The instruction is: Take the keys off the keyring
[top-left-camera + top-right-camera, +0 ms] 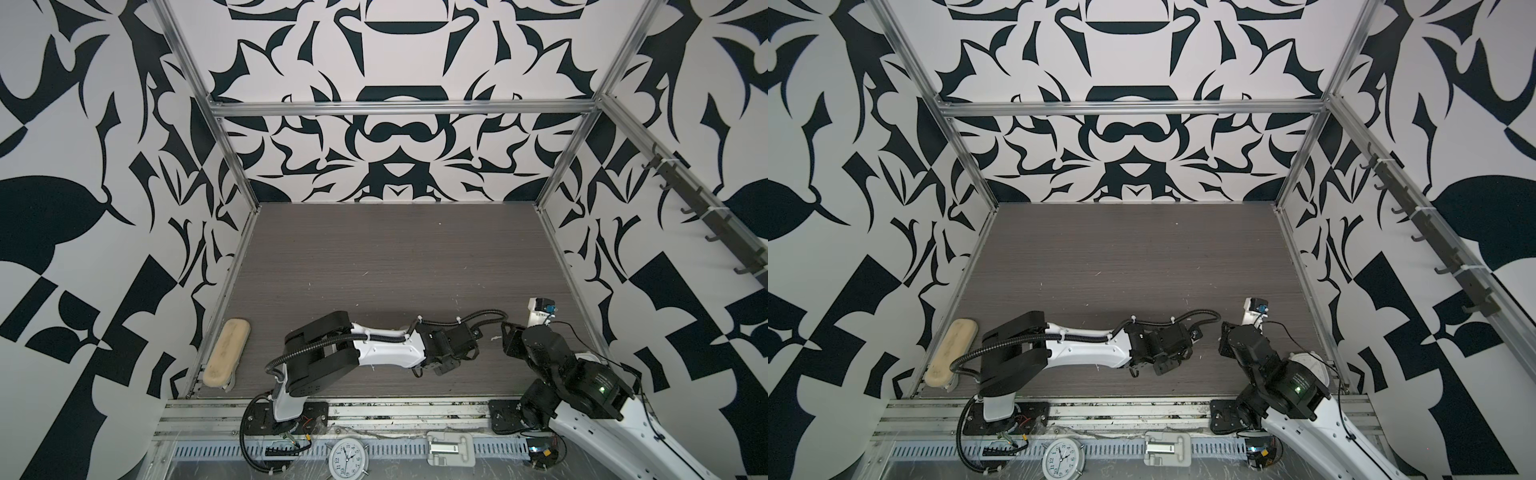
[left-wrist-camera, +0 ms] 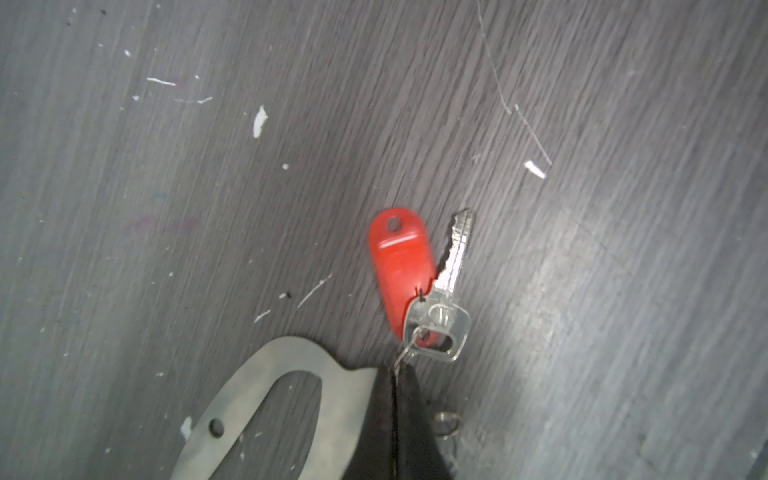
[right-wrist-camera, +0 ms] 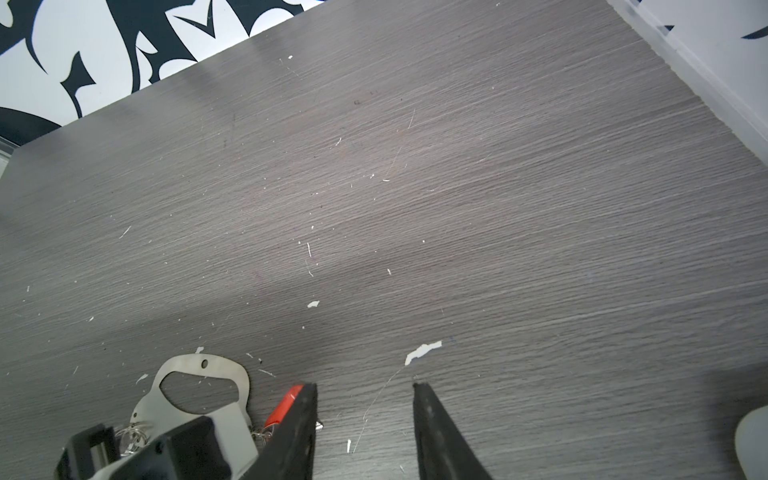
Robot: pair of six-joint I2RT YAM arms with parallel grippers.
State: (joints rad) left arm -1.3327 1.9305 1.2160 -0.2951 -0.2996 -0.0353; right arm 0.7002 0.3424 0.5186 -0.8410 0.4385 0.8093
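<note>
Across the near middle of the table (image 1: 395, 270), in both top views, the left end effector (image 1: 444, 365) reaches low and hides what it works on. The right arm (image 1: 552, 361) sits just beside it.

From the left wrist, the fingertips (image 2: 415, 415) are clenched on the small ring (image 2: 405, 353). That ring joins the key (image 2: 451, 291) and its red tag (image 2: 401, 266) to the keyring (image 2: 257, 399), which lies flat on the table. The pinch is probably meant to work the ring off the plate's edge.

From the right wrist, the right end effector (image 3: 365, 386) stands released and empty just beside the red tag, likely placed to steady the plate.
</note>
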